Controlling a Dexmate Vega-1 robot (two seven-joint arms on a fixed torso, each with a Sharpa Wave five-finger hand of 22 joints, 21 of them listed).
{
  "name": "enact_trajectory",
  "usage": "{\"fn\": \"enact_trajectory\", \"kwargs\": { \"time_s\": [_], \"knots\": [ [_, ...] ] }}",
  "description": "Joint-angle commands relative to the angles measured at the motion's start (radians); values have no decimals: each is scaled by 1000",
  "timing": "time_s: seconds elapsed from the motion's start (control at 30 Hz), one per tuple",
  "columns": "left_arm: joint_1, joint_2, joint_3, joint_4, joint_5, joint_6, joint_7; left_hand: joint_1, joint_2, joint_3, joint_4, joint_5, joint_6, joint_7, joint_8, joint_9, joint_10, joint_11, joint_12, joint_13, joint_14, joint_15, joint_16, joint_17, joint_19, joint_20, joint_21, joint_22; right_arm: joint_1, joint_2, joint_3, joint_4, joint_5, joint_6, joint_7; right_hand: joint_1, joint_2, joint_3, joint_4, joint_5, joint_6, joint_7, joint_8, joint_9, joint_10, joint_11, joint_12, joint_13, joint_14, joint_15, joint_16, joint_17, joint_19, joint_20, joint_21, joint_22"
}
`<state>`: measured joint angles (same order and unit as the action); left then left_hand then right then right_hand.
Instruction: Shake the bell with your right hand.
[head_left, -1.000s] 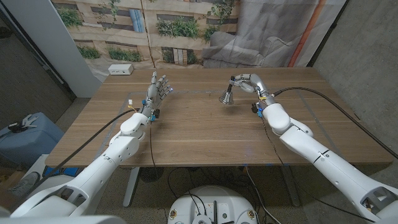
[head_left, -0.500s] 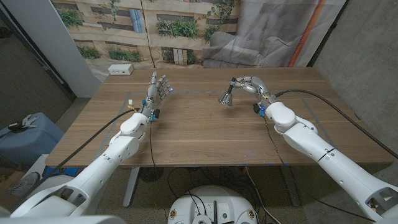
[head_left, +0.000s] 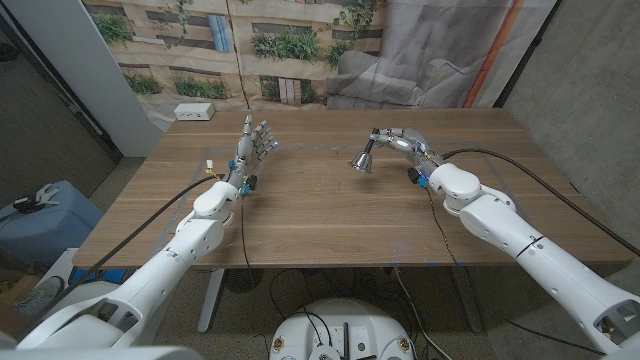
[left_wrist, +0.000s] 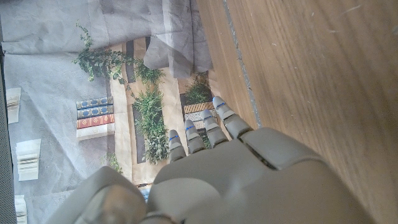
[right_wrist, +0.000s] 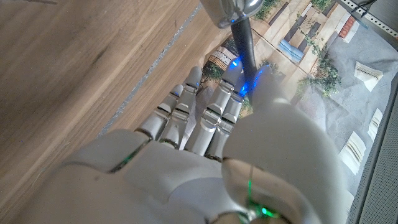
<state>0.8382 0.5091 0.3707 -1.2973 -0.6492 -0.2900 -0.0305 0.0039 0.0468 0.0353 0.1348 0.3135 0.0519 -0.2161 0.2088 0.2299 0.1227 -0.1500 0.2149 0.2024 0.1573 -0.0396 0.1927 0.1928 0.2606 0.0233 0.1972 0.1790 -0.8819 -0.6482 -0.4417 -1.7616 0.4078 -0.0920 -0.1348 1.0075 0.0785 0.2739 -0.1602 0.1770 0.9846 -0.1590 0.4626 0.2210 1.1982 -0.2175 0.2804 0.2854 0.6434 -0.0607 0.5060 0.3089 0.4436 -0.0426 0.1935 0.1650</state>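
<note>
Right hand (head_left: 403, 141) raised over the far right part of the wooden table (head_left: 330, 215), fingers closed around the dark handle of the bell (head_left: 363, 157), thumb pressed against the handle from the other side. Seen from the right wrist camera, handle (right_wrist: 244, 43) running up between fingers (right_wrist: 211, 118) and thumb, with the shiny metal cup at its far end. Bell held clear of the tabletop, tilted, silver cup pointing toward the table's middle and slightly down, a small shadow on the wood just below. Black cable (head_left: 510, 155) curving from the right forearm across the table toward its right edge. Left hand (head_left: 255, 143) well apart, over the far left part of the table, upright with fingers straight and slightly spread, holding nothing. White power strip (head_left: 194, 112) at the far left corner. Beyond the table, a backdrop printed with plants and wooden planks (head_left: 250, 40).
</note>
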Motion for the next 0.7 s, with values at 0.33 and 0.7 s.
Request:
{"fn": "enact_trajectory", "kwargs": {
  "time_s": [0.33, 0.7],
  "knots": [
    [-1, 0, 0, 0, 0, 0, 0, -1, 8, 0, 5, 6, 0, -6, 6, 4, 3, -5, 5, 5, 6, -98, 6, 5, 7, -3, 7, 6, -14, -17, -44, 6, -207, 132, -124, 17, 20, -2, 1, 7, 11, -13, 6, 4, 6, 2, -1, 2, 3, -161, 3, 7, 1, -66, 0, 5],
    [-1, 0, 0, 1, 0, 0, -1, -1, 8, 0, 5, 6, 0, -6, 6, 4, 2, -5, 5, 5, 5, -97, 5, 5, 8, -2, 7, 6, -17, 10, -66, 55, -381, 240, -216, 16, 21, -3, 2, 7, 8, -15, 5, 4, 3, 2, -3, 3, 2, -161, 3, 8, 0, -66, 0, 5]
  ]
}}
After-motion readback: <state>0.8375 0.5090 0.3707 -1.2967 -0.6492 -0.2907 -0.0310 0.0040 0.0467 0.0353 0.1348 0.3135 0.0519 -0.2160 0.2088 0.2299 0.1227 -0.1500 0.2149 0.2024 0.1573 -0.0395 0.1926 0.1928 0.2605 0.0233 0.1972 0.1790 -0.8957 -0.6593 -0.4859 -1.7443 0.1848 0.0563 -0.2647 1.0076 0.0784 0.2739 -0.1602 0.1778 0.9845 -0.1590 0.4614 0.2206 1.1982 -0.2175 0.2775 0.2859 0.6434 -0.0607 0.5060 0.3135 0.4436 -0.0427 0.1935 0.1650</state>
